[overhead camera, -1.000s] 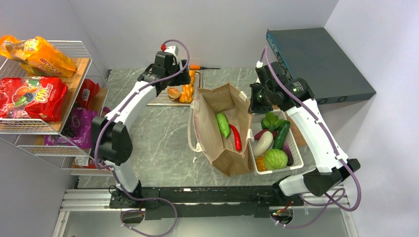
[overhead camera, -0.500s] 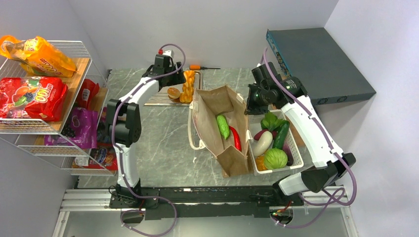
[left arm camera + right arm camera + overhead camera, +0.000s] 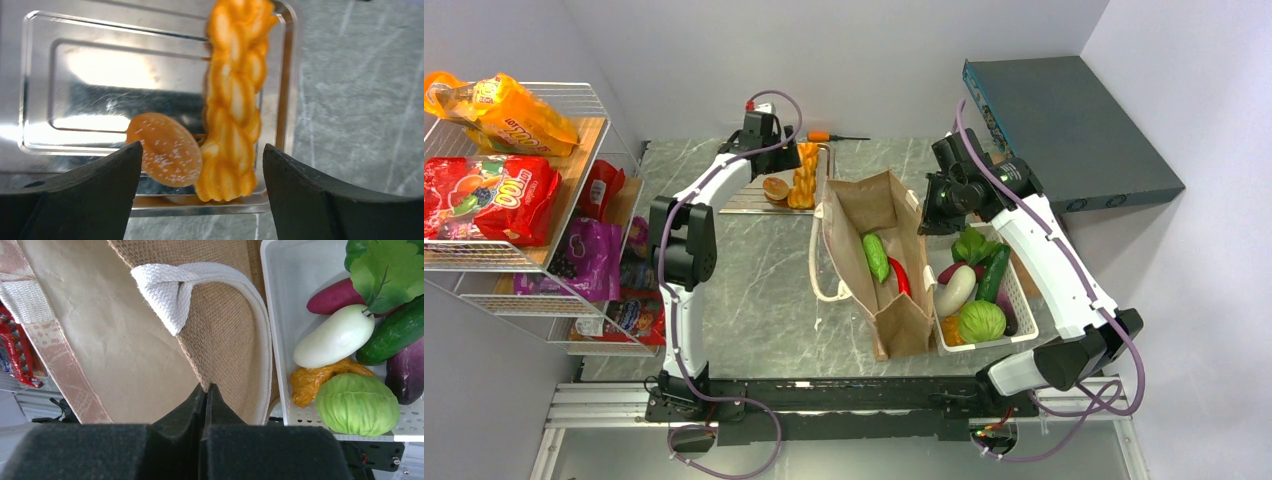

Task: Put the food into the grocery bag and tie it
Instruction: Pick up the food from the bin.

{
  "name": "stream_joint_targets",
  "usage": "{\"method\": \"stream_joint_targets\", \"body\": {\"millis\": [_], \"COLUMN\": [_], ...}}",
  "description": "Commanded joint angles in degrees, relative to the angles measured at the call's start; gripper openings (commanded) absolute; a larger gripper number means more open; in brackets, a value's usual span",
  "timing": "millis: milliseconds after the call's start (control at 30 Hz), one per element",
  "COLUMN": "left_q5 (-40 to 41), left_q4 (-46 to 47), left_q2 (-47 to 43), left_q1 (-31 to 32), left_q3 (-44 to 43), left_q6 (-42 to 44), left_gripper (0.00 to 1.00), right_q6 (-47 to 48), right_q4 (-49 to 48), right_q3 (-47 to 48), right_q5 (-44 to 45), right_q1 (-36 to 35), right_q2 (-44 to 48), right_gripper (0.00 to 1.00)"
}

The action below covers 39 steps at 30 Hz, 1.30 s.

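- left claw (image 3: 200, 170) released, jaws wide, hanging over the tray (image 3: 100, 65). braid (image 3: 235, 100) and bun (image 3: 167, 150) lie below, between its fingers; likely lined up for a grab.
- right claw (image 3: 206, 395) clenched on the bag (image 3: 125, 340) rim, probably to hold the mouth open. basket (image 3: 285, 315) just beside it.
- top view alone shows green vegetable (image 3: 876, 255) and chili (image 3: 901, 277) inside the bag; right wrist view alone shows the pinch on the rim.

Pics r bright, light from above. Big white glare on metal tray (image 3: 75, 65). My left claw (image 3: 200, 152) looks fuzzy up close.
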State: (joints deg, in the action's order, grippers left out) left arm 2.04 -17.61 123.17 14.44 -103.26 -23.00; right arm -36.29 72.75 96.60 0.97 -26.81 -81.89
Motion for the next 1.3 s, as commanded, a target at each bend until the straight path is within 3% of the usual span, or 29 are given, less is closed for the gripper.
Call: {"method": "stream_joint_targets", "body": {"millis": [0, 767, 1267], "left_q5": [9.3, 5.3, 3.5], "left_q4": [-5.0, -3.4, -0.1], "left_q2": [-0.7, 2.5, 5.3], "left_q1": [-0.1, -1.7, -1.7], "left_q3": [-2.5, 3.5, 4.1], "left_q6": [-3.6, -14.5, -16.5], "left_gripper": [0.92, 0.90, 0.85], "right_q6": [-0.8, 4.8, 10.6], "right_q4": [-2.1, 1.4, 5.8], "right_q3": [-0.6, 4.6, 7.8], "right_q5": [-1.4, -1.1, 2.3], "right_q1": [0.1, 0.2, 0.2], "right_q2": [0.8, -3.4, -4.4], "right_gripper": [0.00, 0.00, 0.00]}}
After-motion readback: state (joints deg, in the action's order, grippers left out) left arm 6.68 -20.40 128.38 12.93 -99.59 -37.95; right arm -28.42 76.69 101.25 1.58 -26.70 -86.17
